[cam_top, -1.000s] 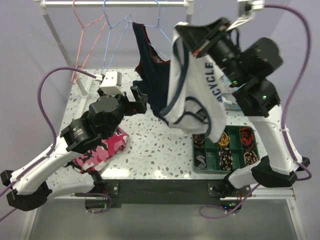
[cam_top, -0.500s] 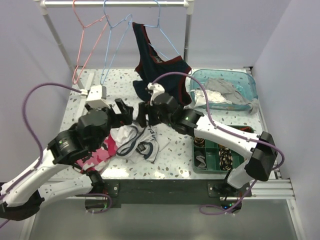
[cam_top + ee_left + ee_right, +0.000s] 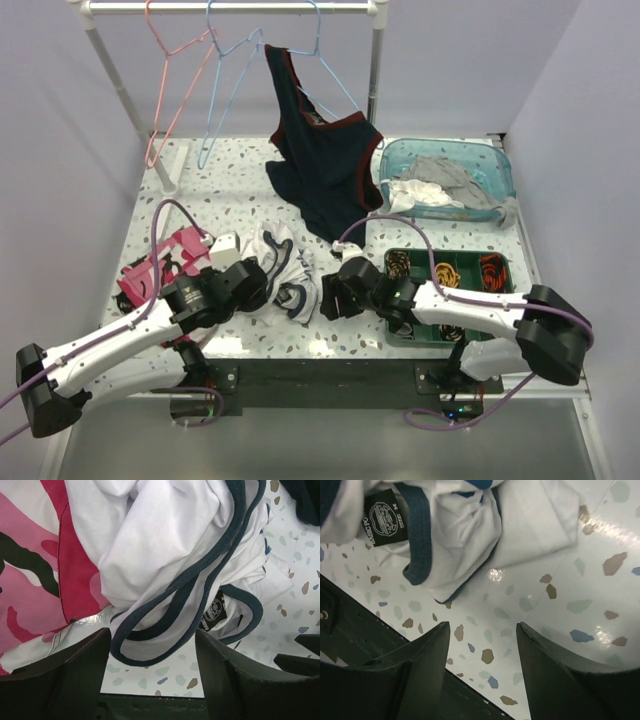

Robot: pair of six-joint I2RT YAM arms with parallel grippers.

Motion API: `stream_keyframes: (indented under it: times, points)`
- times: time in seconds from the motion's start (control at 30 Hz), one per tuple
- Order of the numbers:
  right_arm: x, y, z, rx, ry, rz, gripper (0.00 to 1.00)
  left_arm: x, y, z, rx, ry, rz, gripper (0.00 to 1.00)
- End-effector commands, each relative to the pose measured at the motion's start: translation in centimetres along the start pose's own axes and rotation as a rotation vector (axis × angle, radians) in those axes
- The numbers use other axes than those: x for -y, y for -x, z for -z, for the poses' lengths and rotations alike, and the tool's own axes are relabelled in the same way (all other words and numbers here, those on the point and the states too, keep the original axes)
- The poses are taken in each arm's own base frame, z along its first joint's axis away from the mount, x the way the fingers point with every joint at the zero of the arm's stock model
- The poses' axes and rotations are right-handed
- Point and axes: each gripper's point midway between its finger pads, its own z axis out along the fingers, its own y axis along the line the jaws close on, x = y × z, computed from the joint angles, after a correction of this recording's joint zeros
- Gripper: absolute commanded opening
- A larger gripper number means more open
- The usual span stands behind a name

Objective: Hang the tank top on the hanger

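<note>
The tank top [image 3: 285,268] lies crumpled on the table near the front edge, white with navy trim. My left gripper [image 3: 260,285] sits low at its left side and is open. In the left wrist view a loop of the tank top's [image 3: 165,555] navy trim reaches between the fingers [image 3: 75,680] of the left gripper [image 3: 152,652]. My right gripper [image 3: 330,298] is open just right of the heap. In the right wrist view only bare table shows within the right gripper [image 3: 482,637], with the tank top [image 3: 470,530] ahead. The hanger [image 3: 228,95], light blue wire, hangs empty on the rail.
A navy top with red trim [image 3: 325,170] hangs on another blue hanger. A pink hanger [image 3: 175,80] is on the rail [image 3: 230,8]. A pink camouflage garment [image 3: 150,272] lies left. A blue bin [image 3: 500,165] and a green compartment tray [image 3: 470,310] stand right.
The right gripper let go of the tank top it held high; the top now lies on the table. Both arms have dropped low beside it, near the front edge.
</note>
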Motion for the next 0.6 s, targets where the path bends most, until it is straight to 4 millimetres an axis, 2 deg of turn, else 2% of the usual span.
stream_keyframes:
  times: [0.0,0.1,0.3,0.4,0.5,0.57]
  points:
    - [-4.1,1.6,-1.5,0.075,0.131,-0.059,0.59,-0.3,-1.1,-0.2,-0.052,0.041,0.008,0.72]
    - [-4.3,0.2,-2.9,0.042,0.123,-0.053,0.58,-1.1,-2.4,-0.4,-0.085,0.081,0.010,0.71]
    - [-4.4,-1.1,-4.8,0.021,0.128,-0.069,0.56,-1.8,-2.7,-0.3,-0.087,0.109,0.031,0.73]
    - [-4.8,-0.9,-5.2,0.024,0.138,-0.078,0.52,-2.1,-3.2,-0.6,-0.101,0.132,0.036,0.68]
    - [-4.7,-1.4,-5.8,0.015,0.132,-0.085,0.45,-2.4,-3.7,-0.9,-0.105,0.138,0.037,0.57]
    - [-4.7,-1.9,-6.3,0.003,0.132,-0.089,0.41,-2.4,-3.8,-1.1,-0.100,0.135,0.038,0.54]
